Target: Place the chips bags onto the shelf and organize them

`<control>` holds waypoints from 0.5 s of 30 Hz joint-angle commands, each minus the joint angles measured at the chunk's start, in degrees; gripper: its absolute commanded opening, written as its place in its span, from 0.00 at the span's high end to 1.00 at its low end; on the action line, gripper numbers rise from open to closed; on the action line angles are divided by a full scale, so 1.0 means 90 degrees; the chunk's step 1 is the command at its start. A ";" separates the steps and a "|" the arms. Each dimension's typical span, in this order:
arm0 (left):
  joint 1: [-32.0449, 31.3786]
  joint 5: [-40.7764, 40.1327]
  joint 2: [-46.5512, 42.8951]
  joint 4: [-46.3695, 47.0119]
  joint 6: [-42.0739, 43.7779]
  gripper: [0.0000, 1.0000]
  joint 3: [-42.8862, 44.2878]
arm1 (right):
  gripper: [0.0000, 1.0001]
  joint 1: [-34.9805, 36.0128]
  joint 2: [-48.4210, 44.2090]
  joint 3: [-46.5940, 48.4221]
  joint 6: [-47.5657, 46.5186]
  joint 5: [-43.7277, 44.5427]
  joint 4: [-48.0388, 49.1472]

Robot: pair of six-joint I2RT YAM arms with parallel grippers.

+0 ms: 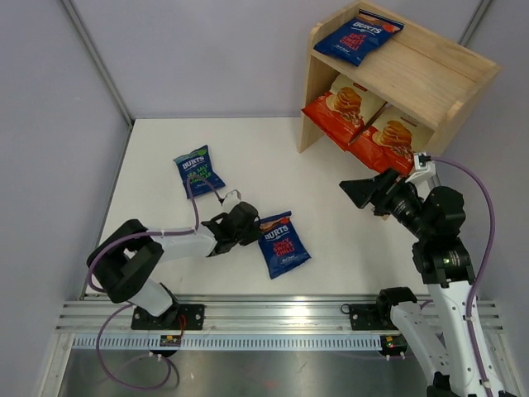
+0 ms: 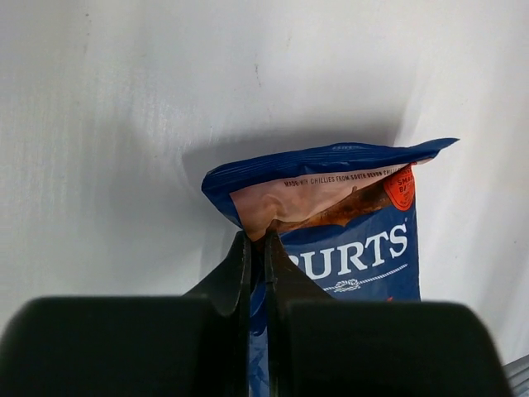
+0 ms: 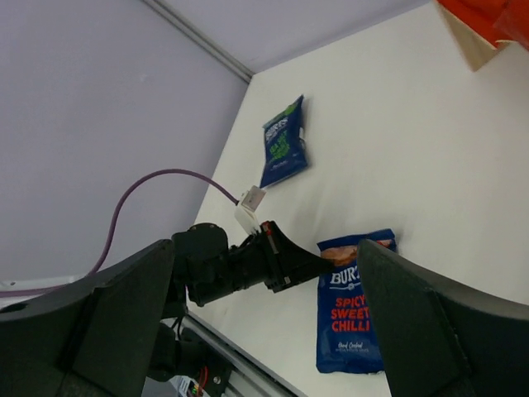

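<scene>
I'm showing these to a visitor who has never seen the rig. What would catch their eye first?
Probably the left gripper, shut on the top edge of a red-lettered Burts bag lying near the front middle of the table. Then the wooden shelf at the far right, two Cassava Chips bags in its lower tier and another Burts bag on top.

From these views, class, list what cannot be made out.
Left wrist: lower half of the red-lettered Burts bag, behind the left pincer.
Top external: tops of the Cassava bags, under the upper board of the shelf.
Right wrist: the shelf, cut off top right.
</scene>
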 commanded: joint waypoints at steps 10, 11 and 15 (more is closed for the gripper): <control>-0.0072 -0.0082 -0.2619 0.1311 0.1375 1.00 -0.0948 | 0.01 0.0090 0.1095 -0.2942 0.1680 -0.2204 0.4623; -0.0072 -0.0121 -0.2823 0.1205 0.1345 1.00 -0.0978 | 0.02 0.0148 0.1183 -0.3020 0.1631 -0.2195 0.4770; -0.0072 0.0073 -0.3663 0.1038 0.1325 1.00 -0.0910 | 0.02 0.0771 0.1817 -0.3332 0.1445 -0.2146 0.5474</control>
